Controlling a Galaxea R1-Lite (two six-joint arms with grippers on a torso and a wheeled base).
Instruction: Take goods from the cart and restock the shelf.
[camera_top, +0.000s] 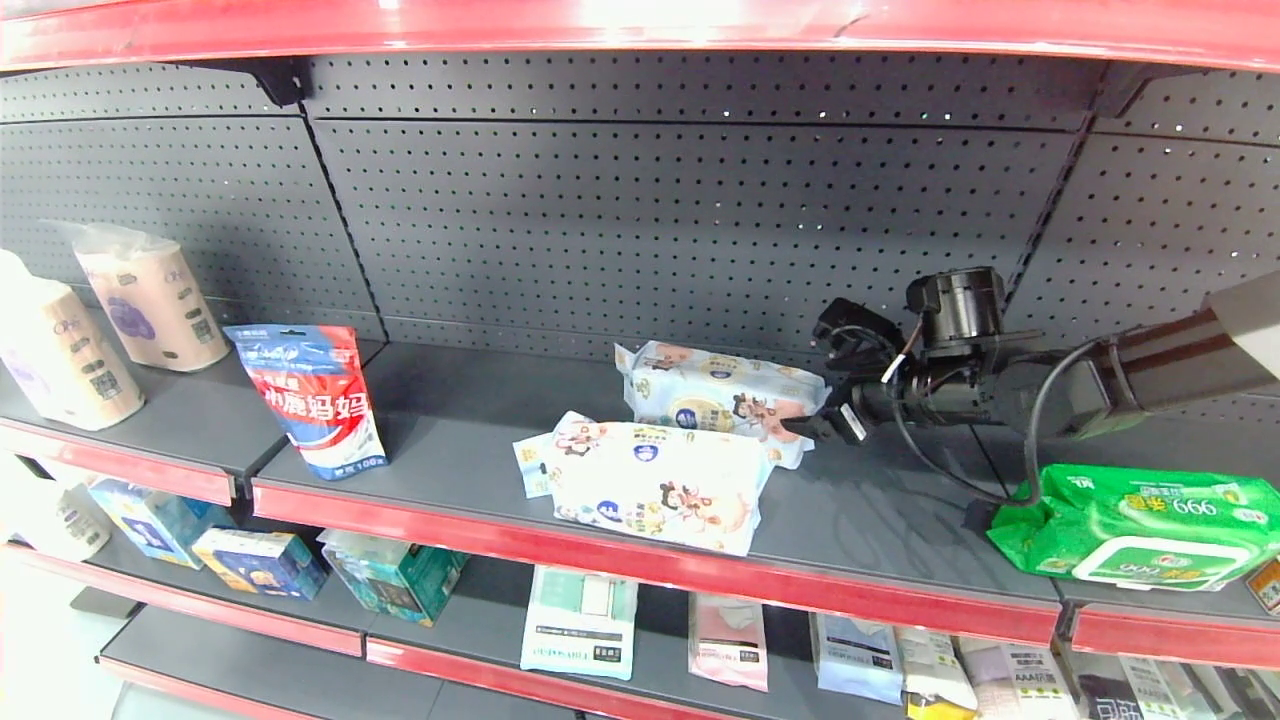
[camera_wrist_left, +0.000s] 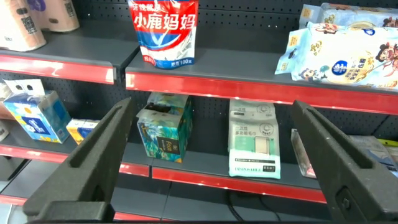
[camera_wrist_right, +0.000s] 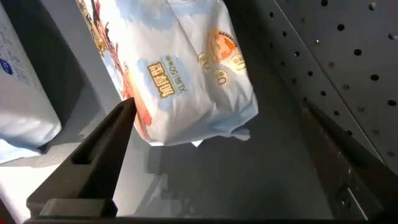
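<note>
Your task item, the rear pack of baby wipes (camera_top: 715, 395), lies flat on the middle shelf (camera_top: 470, 410), close to the perforated back panel (camera_top: 650, 220). A second, matching pack of baby wipes (camera_top: 660, 485) lies just in front of it, nearer the red front rail (camera_top: 640, 560), and their edges overlap in the head view.

Your right gripper (camera_top: 830, 380) sits at the right-hand end of the rear pack, low over the shelf. In the right wrist view its fingers (camera_wrist_right: 99, 162) are spread wide, with the end of that pack lying between and ahead of them. One finger is just beside the pack's edge, but you cannot tell whether it touches. Nothing is clamped.

Your left gripper (camera_wrist_left: 212, 106) is also spread wide and carries nothing. It faces the lower shelves from out in front, where a teal tissue box (camera_wrist_left: 163, 127) and a white and green pack (camera_wrist_left: 254, 138) stand side by side.

Left of the wipes on the middle shelf, a blue and red pouch (camera_top: 318, 400) stands upright. Farther left, on the adjoining shelf section, two wrapped paper-roll packs (camera_top: 150, 295) stand. To the right, under the right arm, a green wipes pack (camera_top: 1140, 525) lies flat near the front rail. On the shelf below, you have small blue boxes (camera_top: 255, 560) at the left and several flat packets (camera_top: 730, 640) along the right.
</note>
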